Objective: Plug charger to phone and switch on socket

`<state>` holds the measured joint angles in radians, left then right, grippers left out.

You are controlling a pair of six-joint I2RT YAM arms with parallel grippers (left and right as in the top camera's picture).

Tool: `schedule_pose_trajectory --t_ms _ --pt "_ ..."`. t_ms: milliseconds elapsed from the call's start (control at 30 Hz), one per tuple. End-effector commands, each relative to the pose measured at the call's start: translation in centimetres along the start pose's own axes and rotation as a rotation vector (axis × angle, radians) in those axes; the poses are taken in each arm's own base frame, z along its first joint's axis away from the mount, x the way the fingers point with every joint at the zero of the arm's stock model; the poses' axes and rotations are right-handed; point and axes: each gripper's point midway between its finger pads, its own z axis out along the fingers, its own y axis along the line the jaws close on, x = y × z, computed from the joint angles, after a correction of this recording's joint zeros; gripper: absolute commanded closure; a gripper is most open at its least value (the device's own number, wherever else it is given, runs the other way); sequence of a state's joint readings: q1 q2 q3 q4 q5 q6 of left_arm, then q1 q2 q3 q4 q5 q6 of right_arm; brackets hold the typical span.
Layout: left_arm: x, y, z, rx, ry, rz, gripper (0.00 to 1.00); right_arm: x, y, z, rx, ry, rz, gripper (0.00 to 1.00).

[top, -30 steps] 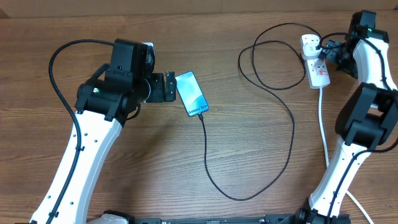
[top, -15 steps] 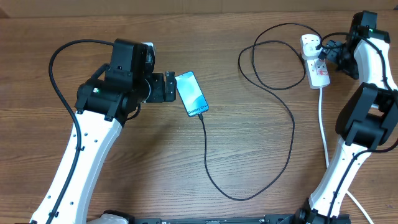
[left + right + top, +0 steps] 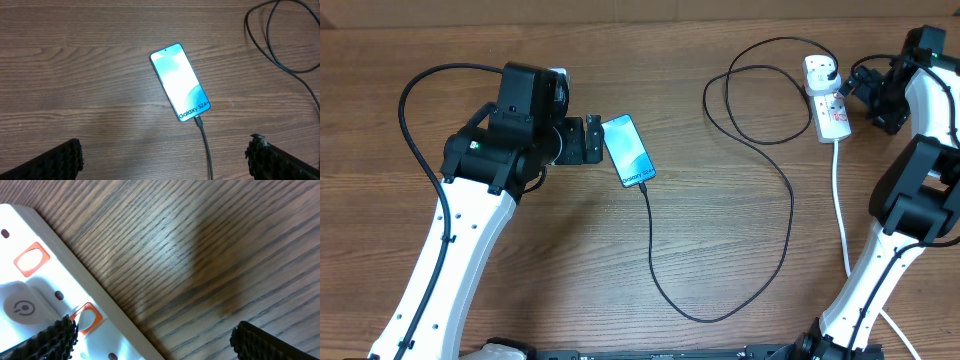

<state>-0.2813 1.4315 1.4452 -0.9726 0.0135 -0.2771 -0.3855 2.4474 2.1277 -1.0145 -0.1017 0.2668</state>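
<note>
The right arm (image 3: 923, 95) has drawn back. It has carried the right jaws farther from the slim smartphone with the teal-blue lit screen (image 3: 629, 150) and off the far side of the small white oblong socket block (image 3: 828, 100) they were against. The left arm (image 3: 460, 240), the phone and the cable lie as they did.

The right jaws are spread wide and hold nothing. In the right wrist view one ribbed black pad (image 3: 50, 340) overlaps the block's edge near an orange-framed switch (image 3: 31, 259); whether it touches cannot be told. The left jaws are also spread wide and empty, well above the phone and apart from it.

The long thin black charger cable (image 3: 790, 215) has its small connector tip (image 3: 198, 120) in the phone's lower end. It loops away below and right of the phone, then runs up to the top end of the socket block, well right of the phone. A thick white lead (image 3: 840, 200) leaves the block's lower end. Everything lies on a brown wood-grain counter (image 3: 570, 290); the room beyond is out of view.
</note>
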Motion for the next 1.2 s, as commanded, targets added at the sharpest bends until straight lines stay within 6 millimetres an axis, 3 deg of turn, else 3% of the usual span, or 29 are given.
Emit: schedule_pose_trajectory --t_ms 0,500,1167 --pt "-0.1 0.2 0.2 -0.012 -0.003 0.015 0.01 0.3 0.8 0.6 -0.027 0.014 -0.003 0.0" --pt "-0.1 0.2 0.2 -0.012 -0.003 0.015 0.0 0.1 -0.8 0.9 0.064 -0.008 0.016 0.0" --pt "-0.1 0.2 0.2 -0.012 -0.003 0.015 0.0 1.3 -0.5 2.3 0.055 0.028 0.007 0.0"
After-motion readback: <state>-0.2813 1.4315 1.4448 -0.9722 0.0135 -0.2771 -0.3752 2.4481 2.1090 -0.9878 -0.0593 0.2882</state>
